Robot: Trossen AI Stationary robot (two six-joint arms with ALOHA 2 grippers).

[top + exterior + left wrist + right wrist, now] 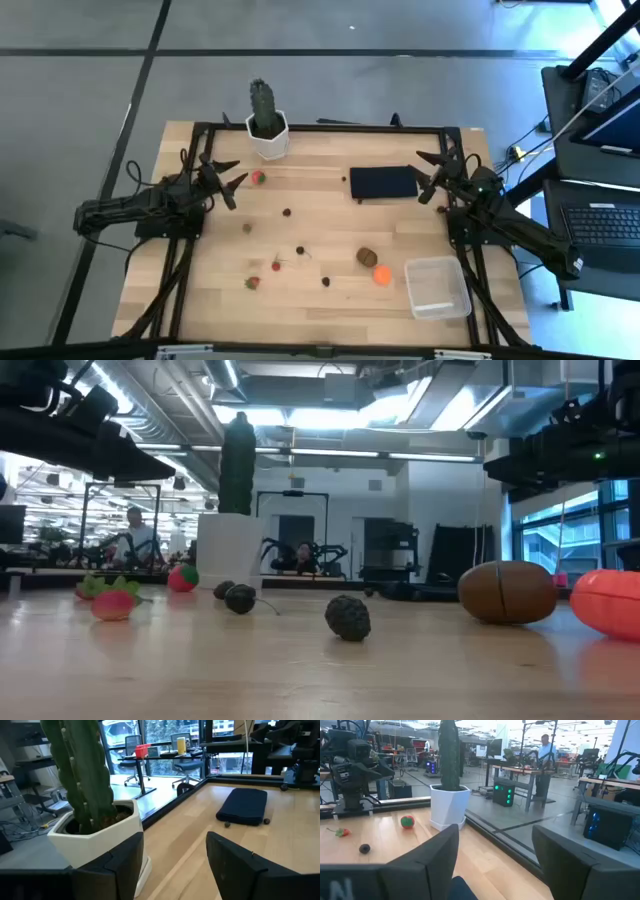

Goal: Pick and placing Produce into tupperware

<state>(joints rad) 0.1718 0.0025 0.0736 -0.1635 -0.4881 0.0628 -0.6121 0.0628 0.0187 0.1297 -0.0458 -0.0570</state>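
Two end effectors open and empty above the counter

Both end effectors are seen with fingers spread and nothing held between them. The left end effector [228, 178] is raised over the left side of the counter [200, 300], just beside a red strawberry [258, 178] and near the cactus [265, 112] in its white pot. In the left wrist view its two dark fingers [239, 867] stand well apart, with bare wood between them and the pot close by one finger. The right end effector [432, 175] hangs over the right end of the black rectangle [383, 182]; its fingers [572, 857] are likewise parted, and no contact with the rectangle can be made out.

The produce is scattered across the counter. A small dark berry [287, 212] lies near the middle, another [300, 251] lower down, and a third [326, 281] toward the front. A second strawberry [277, 263] and a third one [252, 283] are found at the front left. The brown kiwi [367, 257] and the orange ball [382, 275] lie just beside each other at the front right; in the low view the kiwi [507, 592] and the ball [610, 600] are seen close together at the right.

The tupperware [437, 286] stands at the front right corner, near the orange ball, and no produce is visible inside it.
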